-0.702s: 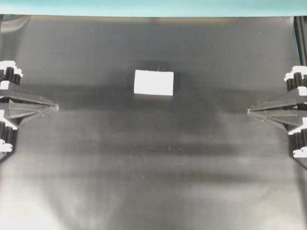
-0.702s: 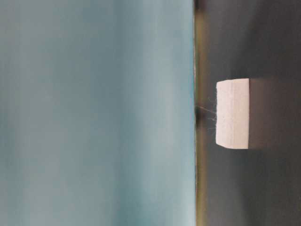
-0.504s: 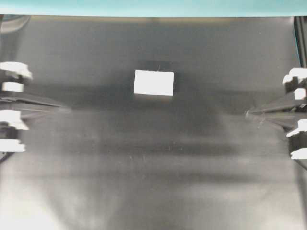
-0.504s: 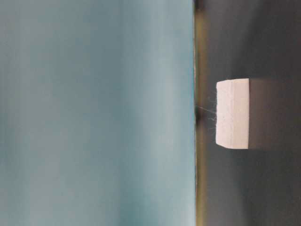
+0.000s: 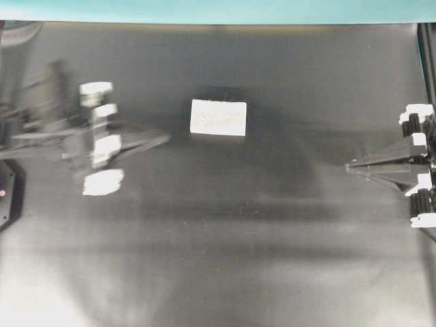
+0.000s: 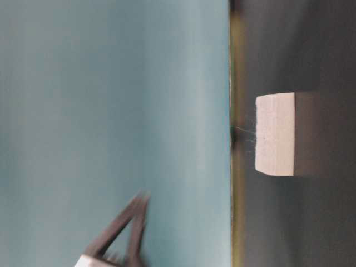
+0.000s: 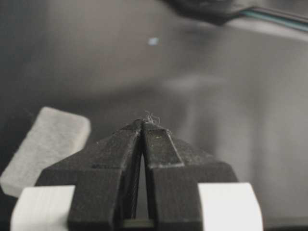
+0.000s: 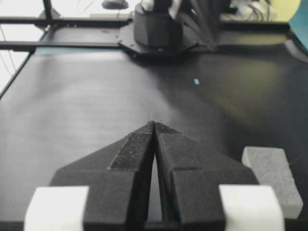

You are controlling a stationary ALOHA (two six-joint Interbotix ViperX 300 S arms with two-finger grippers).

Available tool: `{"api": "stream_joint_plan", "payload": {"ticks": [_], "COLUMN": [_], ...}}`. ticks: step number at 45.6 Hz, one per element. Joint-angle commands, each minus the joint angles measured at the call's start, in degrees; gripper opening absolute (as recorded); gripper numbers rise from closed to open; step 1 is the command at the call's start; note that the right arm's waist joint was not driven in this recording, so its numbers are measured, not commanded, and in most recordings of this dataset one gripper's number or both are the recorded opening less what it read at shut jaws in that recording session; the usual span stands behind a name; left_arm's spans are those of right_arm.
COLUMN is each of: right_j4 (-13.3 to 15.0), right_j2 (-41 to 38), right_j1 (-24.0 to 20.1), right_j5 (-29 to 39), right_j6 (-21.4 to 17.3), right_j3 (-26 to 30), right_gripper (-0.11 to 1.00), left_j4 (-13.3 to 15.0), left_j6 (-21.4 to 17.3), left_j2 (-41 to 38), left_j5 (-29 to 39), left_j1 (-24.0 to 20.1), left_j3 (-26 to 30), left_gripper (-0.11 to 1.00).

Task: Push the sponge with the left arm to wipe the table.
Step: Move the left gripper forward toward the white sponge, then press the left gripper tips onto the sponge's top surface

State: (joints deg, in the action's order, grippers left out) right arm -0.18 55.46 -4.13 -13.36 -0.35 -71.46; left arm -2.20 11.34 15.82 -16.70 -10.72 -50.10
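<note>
The white sponge (image 5: pixel 218 117) lies flat on the black table (image 5: pixel 218 259), a little behind its middle. It also shows in the table-level view (image 6: pixel 275 133), at the left of the left wrist view (image 7: pixel 45 147) and at the lower right of the right wrist view (image 8: pixel 269 178). My left gripper (image 5: pixel 165 138) is shut and empty, blurred by motion, left of the sponge and apart from it. In the table-level view it (image 6: pixel 142 200) hangs well above the table. Its tips (image 7: pixel 144 122) meet. My right gripper (image 5: pixel 349 165) is shut and empty at the right edge, tips together (image 8: pixel 155 124).
A teal strip (image 5: pixel 218 10) runs along the table's far edge. A tiny pale fleck (image 7: pixel 153 41) lies on the table, also in the right wrist view (image 8: pixel 196 81). The left arm's base (image 8: pixel 159 29) stands at the table's end.
My left arm has swung out from the left edge toward the sponge and come down into the table-level view. The right gripper has barely shifted. The sponge has not moved.
</note>
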Motion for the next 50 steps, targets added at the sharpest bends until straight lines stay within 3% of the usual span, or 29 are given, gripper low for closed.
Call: {"api": "stream_joint_plan", "payload": {"ticks": [1, 9, 15, 21, 26, 35, 50], "right_j4": [0.00, -0.09, -0.09, 0.00, -0.09, 0.00, -0.09], "right_j2": [-0.26, 0.00, 0.18, 0.26, 0.26, 0.35, 0.35], "right_j1": [0.00, 0.00, 0.00, 0.00, 0.00, 0.00, 0.00], "right_j5": [-0.26, -0.26, -0.44, -0.53, -0.53, -0.62, -0.62], "right_j6": [-0.26, -0.26, -0.09, 0.09, 0.09, 0.09, 0.09], "right_j3": [0.18, 0.09, -0.09, -0.44, -0.79, -1.32, -1.76], "right_gripper": [0.00, 0.00, 0.00, 0.00, 0.00, 0.00, 0.00], "left_j4": [-0.18, -0.26, -0.26, -0.26, -0.26, -0.26, -0.26], "left_j6": [1.41, 4.39, 7.29, 7.56, 7.47, 7.73, 8.79], "left_j2": [-5.98, -14.06, -19.42, -24.17, -28.04, -34.37, -37.00], "left_j5": [0.18, 4.92, 8.17, 8.53, 8.61, 8.79, 8.79], "left_j1": [-1.93, -4.13, -6.33, -8.09, -9.49, -11.51, -11.25], "left_j3": [5.36, 12.39, 17.67, 21.36, 23.55, 26.02, 25.40], "left_gripper": [0.00, 0.10, 0.31, 0.56, 0.70, 0.70, 0.69]}}
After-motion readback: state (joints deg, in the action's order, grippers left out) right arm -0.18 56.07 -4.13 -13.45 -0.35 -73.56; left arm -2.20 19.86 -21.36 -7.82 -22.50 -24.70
